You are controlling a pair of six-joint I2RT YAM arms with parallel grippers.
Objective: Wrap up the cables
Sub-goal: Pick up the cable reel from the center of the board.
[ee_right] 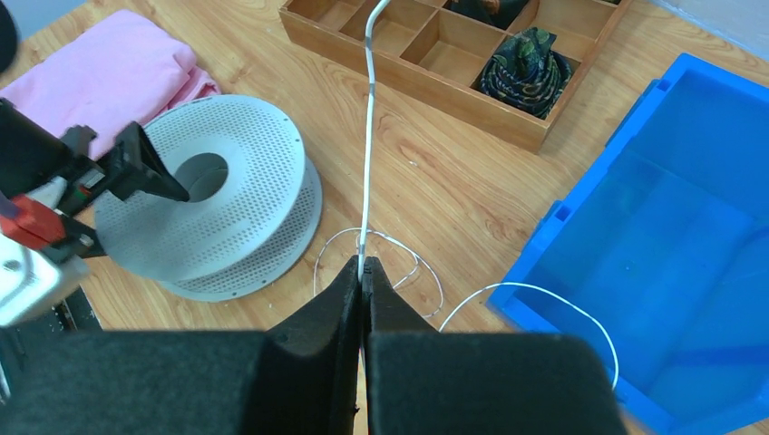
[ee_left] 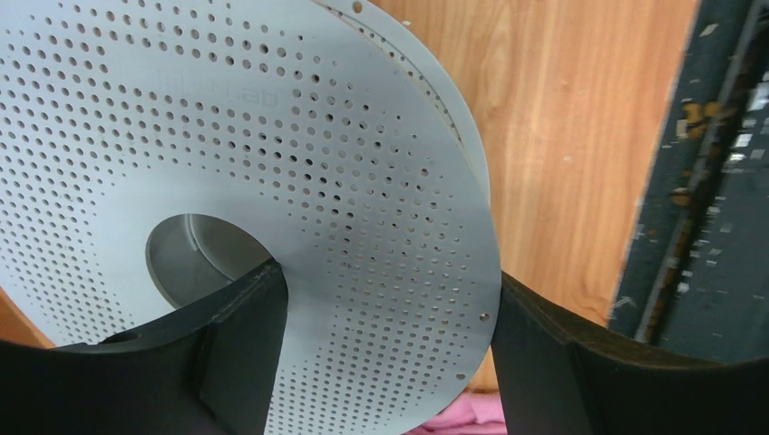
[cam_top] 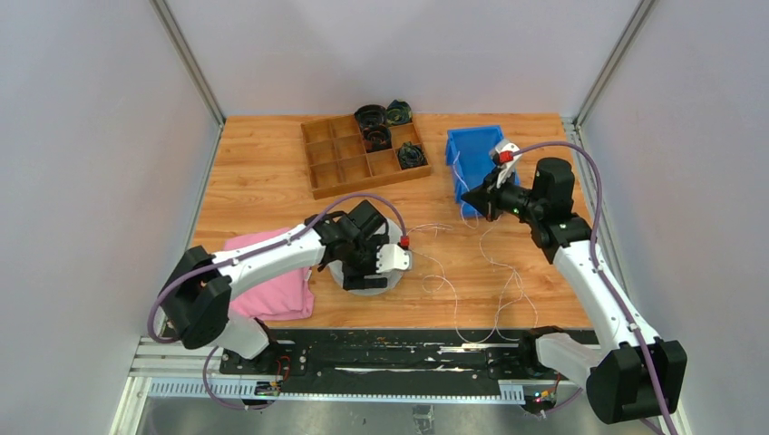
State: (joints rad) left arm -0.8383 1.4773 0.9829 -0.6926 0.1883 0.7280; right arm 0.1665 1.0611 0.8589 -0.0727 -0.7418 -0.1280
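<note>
Top external view: both arms reach over the wooden table [cam_top: 254,181] — the left one low near the front, the right one beside the blue bin [cam_top: 472,149].
Left gripper [ee_left: 390,290]: clamped on the grey perforated spool [ee_right: 236,190], with one finger in the hub hole and the other against the outer rim.
Spool: flat on the table, just beside the pink cloth [cam_top: 272,290].
Right gripper [ee_right: 363,272]: fingers pressed together, pinching the cable [ee_right: 367,136] at their tips.
Cable: thin and white. One stretch leads straight away from the pinch, and slack loops lie on the table between spool and bin — one loop hangs over the bin's wall. Loose strands trail toward the table's front edge.
Wooden tray [cam_top: 326,172]: at the far side, with dark coiled bundles [cam_top: 376,136] in its right-hand compartments.
</note>
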